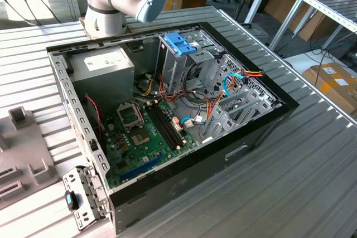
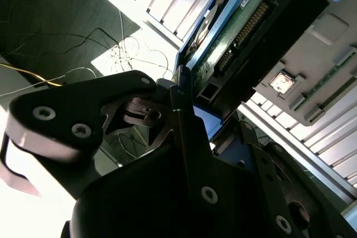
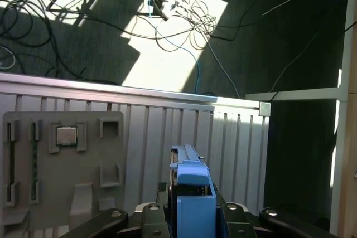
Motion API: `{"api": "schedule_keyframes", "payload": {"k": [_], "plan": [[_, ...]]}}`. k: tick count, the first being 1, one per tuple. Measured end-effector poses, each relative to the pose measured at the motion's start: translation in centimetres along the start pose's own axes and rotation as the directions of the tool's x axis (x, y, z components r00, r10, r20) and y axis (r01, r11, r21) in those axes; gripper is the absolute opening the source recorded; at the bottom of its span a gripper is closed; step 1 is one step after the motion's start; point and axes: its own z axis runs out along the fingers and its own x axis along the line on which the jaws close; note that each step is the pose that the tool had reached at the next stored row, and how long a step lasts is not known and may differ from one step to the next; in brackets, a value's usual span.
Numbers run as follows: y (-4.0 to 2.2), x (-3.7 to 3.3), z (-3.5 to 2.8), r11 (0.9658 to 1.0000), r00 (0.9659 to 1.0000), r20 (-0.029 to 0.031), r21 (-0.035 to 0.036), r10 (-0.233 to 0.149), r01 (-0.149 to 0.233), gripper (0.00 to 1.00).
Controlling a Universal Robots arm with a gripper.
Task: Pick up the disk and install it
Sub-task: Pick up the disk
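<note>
The disk (image 3: 192, 196) stands on edge between my black fingers (image 3: 149, 214), its blue plastic rail facing the first wrist view. In the second wrist view the disk (image 2: 237, 34) shows its green circuit board and connector edge, with blue rail along its side. My gripper (image 3: 192, 214) is shut on the disk and holds it above the ribbed metal table (image 3: 167, 132). In the exterior view the open computer case (image 1: 234, 149) lies on the table, with the metal drive cage and its blue handle (image 1: 181, 43) at the back.
Inside the case are a grey power-supply box (image 1: 103, 68), the green motherboard (image 1: 145, 132) and loose cables (image 1: 192, 118). A grey parts fixture (image 1: 22, 154) lies at the exterior view's left, seen holding a processor chip (image 3: 67, 136). The arm's base (image 1: 111, 4) stands behind the case.
</note>
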Motion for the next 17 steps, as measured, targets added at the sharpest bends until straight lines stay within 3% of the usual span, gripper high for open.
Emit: {"api": "schedule_keyframes", "payload": {"k": [17], "plan": [[0.04, -0.59, -1.58, 1.0, 0.9998, 0.0184, 0.0014, -0.001, 0.001, 0.37]]}}
